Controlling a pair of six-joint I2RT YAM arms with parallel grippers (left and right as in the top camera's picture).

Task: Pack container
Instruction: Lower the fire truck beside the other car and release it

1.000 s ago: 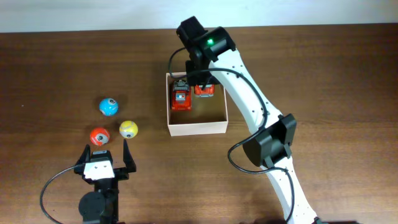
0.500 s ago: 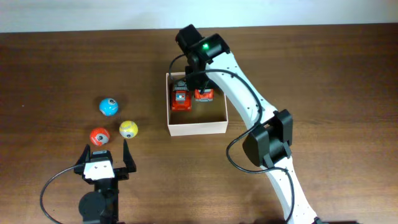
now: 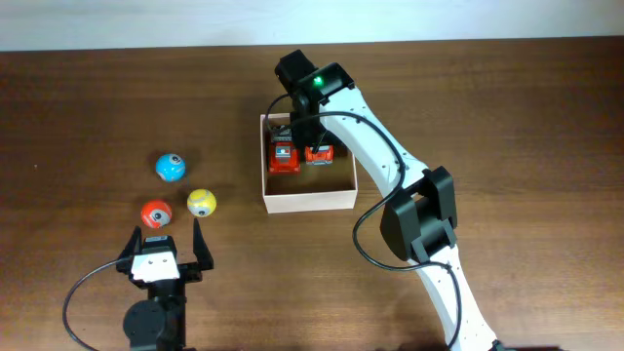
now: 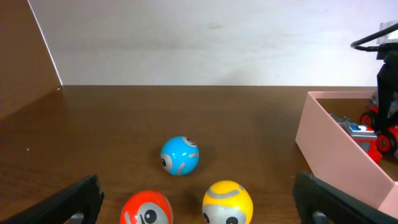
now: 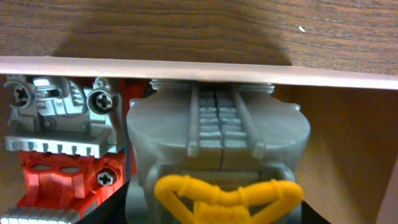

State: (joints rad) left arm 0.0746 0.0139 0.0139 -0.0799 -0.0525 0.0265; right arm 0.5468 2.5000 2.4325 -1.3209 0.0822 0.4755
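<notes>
- Box (image 3: 307, 202) sits in the middle of the worktop (image 3: 487, 117). It is open on top, and its far wall is next to the right claw (image 3: 312, 139).
- A red toy truck (image 3: 284, 154) lies inside, at the far left.
- The right claw seems to be grasping a grey and orange toy truck (image 3: 319, 153), low in the box, just beside the red one.
- To do this well, I think the claw should set the truck flat on the floor, near the far wall, and let go softly.
- It should then go straight up, so it does not bump the thin wall or the red truck.
- The left claw (image 3: 166, 232) is released, fingers wide, near the red ball (image 3: 156, 213) and yellow ball (image 3: 201, 203). A blue ball (image 3: 170, 167) waits too.
</notes>
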